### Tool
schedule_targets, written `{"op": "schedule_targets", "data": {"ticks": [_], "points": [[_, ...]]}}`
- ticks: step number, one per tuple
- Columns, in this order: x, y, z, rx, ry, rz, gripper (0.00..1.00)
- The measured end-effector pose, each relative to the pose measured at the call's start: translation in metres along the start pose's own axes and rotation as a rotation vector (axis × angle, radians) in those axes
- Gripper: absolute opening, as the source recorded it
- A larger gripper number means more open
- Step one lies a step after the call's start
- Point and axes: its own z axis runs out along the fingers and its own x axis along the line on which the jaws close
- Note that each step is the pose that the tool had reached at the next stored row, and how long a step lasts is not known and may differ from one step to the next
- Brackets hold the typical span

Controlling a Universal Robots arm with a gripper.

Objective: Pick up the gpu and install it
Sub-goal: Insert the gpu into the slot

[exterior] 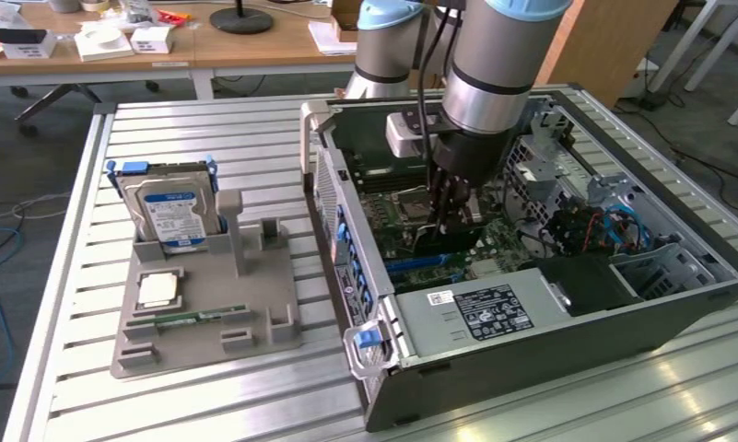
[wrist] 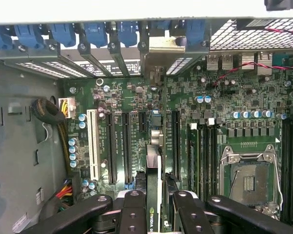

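Observation:
Inside the open computer case (exterior: 344, 230), my gripper (exterior: 449, 210) reaches down over the motherboard (exterior: 400, 198). It is shut on the gpu (exterior: 449, 241), a thin black card held edge-on just above the board. In the wrist view the black fingers (wrist: 131, 209) clamp the card's edge, and the gpu (wrist: 155, 163) runs away from them, in line with the expansion slots (wrist: 126, 146). Its silver bracket (wrist: 166, 46) stands at the case's rear slot openings. I cannot tell whether the card's connector sits in a slot.
A grey parts fixture (exterior: 270, 322) at the exterior view's left holds a hard drive (exterior: 169, 207), a CPU (exterior: 159, 290) and a RAM stick (exterior: 203, 316). The case also holds a power supply (exterior: 486, 311), cables (exterior: 590, 226) and an empty CPU socket (wrist: 248, 178).

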Motion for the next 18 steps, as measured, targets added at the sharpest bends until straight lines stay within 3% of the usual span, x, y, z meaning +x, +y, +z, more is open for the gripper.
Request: {"op": "schedule_targets", "data": {"ticks": [18], "points": [[0.0003, 0.0043, 0.0018, 0.0001, -0.0001, 0.0, 0.25]]}}
